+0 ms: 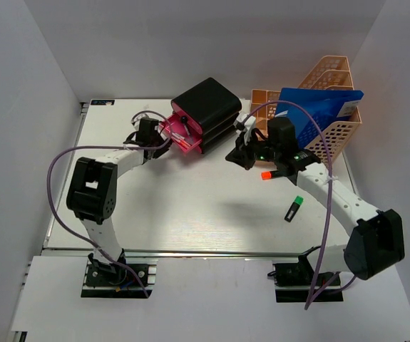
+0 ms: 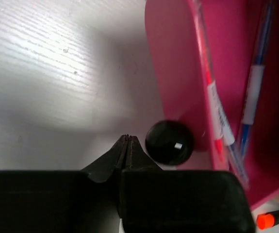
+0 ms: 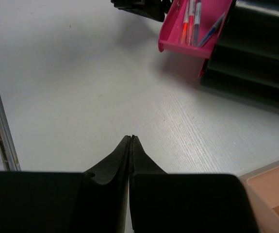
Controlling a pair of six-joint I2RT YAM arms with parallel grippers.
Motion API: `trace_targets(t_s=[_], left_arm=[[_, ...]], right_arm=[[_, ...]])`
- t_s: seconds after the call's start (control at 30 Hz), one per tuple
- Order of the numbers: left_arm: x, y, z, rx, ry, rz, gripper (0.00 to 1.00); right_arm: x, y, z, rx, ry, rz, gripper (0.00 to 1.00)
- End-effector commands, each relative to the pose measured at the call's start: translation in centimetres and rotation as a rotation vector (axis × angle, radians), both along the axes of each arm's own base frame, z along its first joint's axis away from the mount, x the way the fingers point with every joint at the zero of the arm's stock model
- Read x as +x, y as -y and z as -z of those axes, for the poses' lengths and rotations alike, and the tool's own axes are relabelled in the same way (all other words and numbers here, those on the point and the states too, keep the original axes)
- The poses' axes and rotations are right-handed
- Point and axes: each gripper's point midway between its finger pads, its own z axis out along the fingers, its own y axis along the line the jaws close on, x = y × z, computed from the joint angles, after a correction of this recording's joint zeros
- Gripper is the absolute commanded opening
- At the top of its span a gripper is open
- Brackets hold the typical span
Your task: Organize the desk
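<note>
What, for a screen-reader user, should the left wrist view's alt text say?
The left hand, shut and empty, sits over the white desk beside the round black knob of an open pink drawer. Pens lie inside the drawer.

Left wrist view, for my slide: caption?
Shut left gripper beside the black knob of the open pink drawer holding pens.

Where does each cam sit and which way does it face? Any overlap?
Top external: above and behind the arms, looking down on the desk; both show.
Left wrist: on the left arm, facing the pink drawer and its black knob; shut left gripper shows.
Right wrist: on the right arm, facing the black drawer box; shut right gripper shows.
Shared: pink drawer, all three.
</note>
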Motion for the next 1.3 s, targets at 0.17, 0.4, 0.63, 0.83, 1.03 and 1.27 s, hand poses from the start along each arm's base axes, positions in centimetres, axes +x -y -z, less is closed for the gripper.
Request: trace_targets(t_s=[0.17, 0.4, 0.63, 0.83, 1.03, 1.27], left_arm=[[4.6, 0.0, -2.7, 0.015, 0.040, -0.063, 0.22], [6.2, 1.2, -3.4, -0.016, 0.076, -0.025, 0.28], [7.8, 3.2, -4.0, -0.061, 0.104, 0.031, 0.30], [9.1, 5.1, -4.2, -0.099, 0.123, 0.087, 0.35], [10.1, 7.1, -4.6, -0.151, 0.127, 0.169, 0.39], [8.0, 5.4, -4.5, -0.170, 0.132, 0.139, 0.34]], right_arm=[[-0.3, 0.8, -1.9, 0.043, 0.081, -0.018, 0.00], [-0.1, 1.1, -1.8, 0.035, 0.095, -0.018, 0.00], [0.1, 1.3, -1.6, 0.025, 0.101, -0.013, 0.00], [0.2, 1.5, -1.7, 0.023, 0.109, -0.009, 0.00], [0.4, 1.9, -1.4, 0.014, 0.117, 0.000, 0.00], [0.5, 2.1, -1.3, 0.011, 0.115, 0.002, 0.00]])
